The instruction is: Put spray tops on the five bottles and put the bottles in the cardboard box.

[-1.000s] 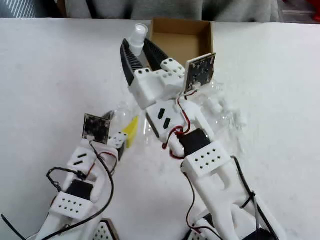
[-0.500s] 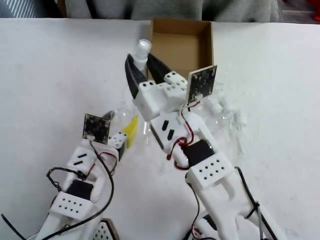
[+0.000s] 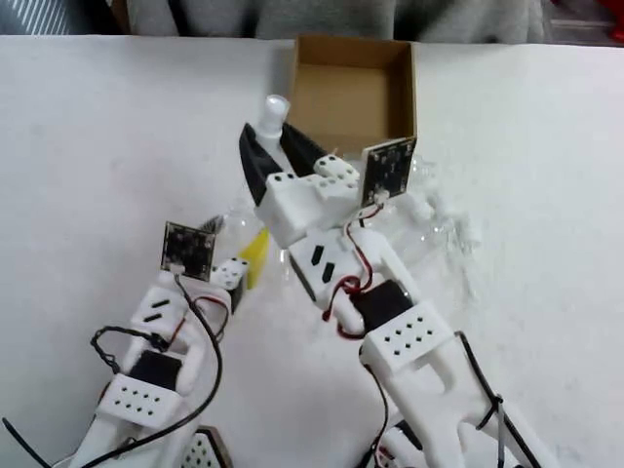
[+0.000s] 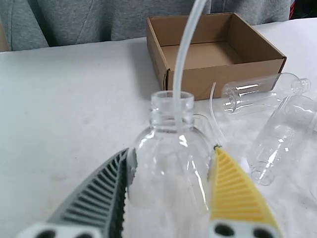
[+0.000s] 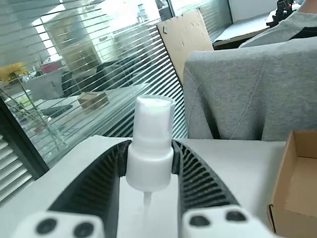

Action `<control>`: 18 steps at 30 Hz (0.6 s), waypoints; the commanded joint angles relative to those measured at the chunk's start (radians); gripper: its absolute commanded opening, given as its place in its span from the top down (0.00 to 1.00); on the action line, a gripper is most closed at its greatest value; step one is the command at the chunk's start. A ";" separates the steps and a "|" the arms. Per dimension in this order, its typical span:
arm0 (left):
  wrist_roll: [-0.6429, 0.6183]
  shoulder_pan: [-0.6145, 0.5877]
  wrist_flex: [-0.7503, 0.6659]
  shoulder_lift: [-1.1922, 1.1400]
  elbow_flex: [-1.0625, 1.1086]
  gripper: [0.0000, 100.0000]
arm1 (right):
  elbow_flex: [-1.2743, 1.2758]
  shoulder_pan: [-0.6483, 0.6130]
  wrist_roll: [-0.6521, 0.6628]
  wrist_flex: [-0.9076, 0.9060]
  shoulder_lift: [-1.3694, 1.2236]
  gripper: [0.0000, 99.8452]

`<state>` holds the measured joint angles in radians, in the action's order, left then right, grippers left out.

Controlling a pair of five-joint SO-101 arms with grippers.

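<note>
1. The open brown cardboard box [image 3: 351, 96] sits at the white counter's [image 3: 117, 127] far middle.
2. Two clear plastic bottles [image 4: 257, 96] lie near its right front.
3. A white spray top [image 5: 150, 144] hangs over an upright clear bottle [image 4: 171, 163].

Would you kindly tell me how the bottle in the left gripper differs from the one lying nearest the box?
The held bottle stands upright in the left gripper; the lying bottle rests on its side beside the cardboard box. The held bottle is clamped between the jaws with a tube entering its neck; the lying bottle sits free on the table. Both are clear and uncapped.
</note>
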<state>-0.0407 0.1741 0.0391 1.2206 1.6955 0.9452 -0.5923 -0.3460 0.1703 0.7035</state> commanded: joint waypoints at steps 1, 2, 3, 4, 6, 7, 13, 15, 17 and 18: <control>0.009 0.008 0.008 0.024 -0.002 0.95 | -0.014 -0.008 -0.015 0.028 -0.041 0.98; 0.009 0.008 0.008 0.024 -0.002 0.95 | -0.012 -0.008 -0.015 0.048 -0.065 0.98; 0.009 0.008 0.008 0.024 -0.002 0.95 | -0.012 -0.008 -0.014 0.065 -0.091 0.98; 0.009 0.008 0.008 0.024 -0.002 0.95 | -0.014 -0.008 -0.011 0.081 -0.117 0.98; 0.009 0.007 0.008 0.024 -0.002 0.95 | -0.014 -0.010 -0.011 0.104 -0.156 0.98; 0.009 0.007 0.008 0.024 -0.002 0.95 | -0.014 -0.010 -0.011 0.110 -0.171 0.98; 0.009 0.007 0.008 0.024 -0.002 0.95 | -0.008 -0.073 -0.009 0.097 -0.193 0.98; 0.009 0.007 0.020 0.024 -0.002 0.95 | -0.008 -0.087 -0.009 0.061 -0.194 0.98; 0.009 0.007 0.023 0.024 -0.002 0.95 | -0.008 -0.091 -0.009 0.030 -0.193 0.98; 0.009 0.002 0.021 0.024 -0.002 0.95 | -0.008 -0.096 -0.009 0.015 -0.186 0.98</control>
<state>-0.0422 0.1695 0.0560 1.2221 1.6955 0.9452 -0.6628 -0.3521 0.2302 0.5040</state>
